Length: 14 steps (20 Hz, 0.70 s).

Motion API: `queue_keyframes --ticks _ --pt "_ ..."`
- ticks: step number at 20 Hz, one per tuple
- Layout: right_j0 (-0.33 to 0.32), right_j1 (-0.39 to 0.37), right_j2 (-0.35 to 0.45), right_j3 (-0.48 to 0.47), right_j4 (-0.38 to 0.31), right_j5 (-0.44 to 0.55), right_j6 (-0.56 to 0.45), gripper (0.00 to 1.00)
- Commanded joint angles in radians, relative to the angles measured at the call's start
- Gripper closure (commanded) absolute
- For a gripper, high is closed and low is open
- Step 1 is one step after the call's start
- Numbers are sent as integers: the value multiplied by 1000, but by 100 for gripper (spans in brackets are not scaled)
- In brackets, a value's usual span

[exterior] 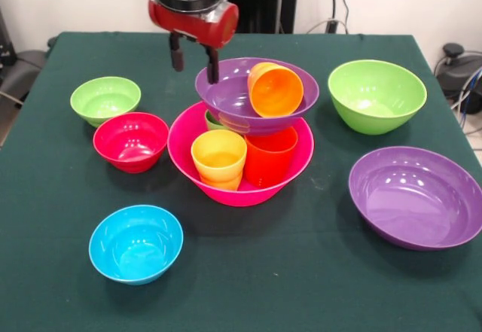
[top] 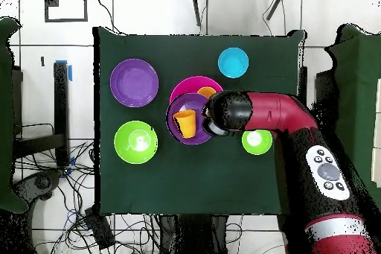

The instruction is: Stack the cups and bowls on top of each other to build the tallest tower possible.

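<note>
Reaching down, gripper (exterior: 194, 58) straddling purple bowl (exterior: 233, 95) rim

No readable text anywhere; markings on the arm (top: 327, 170) seem to be only buttons

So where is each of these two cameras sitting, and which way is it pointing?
Front view: across the table, facing the robot; shows the gripper at the rim of the purple bowl on the tower.
Overhead view: above the table, looking straight down, robot's arm coming in from the lower right; shows only part of the red arm.
Both share the pink bowl, orange cup and blue bowl.
</note>
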<state>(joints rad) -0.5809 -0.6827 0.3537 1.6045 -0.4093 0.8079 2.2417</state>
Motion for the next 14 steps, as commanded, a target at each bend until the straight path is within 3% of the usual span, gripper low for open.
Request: queue_keyframes --ticks 1,4,12,14 --pt "79 54 22 62 -76 -109 -37 0" --pt "144 50 -50 45 -140 -142 27 0" --pt "225 64 -124 62 -178 -220 67 0" --pt "273 78 -171 39 -221 -250 100 0"
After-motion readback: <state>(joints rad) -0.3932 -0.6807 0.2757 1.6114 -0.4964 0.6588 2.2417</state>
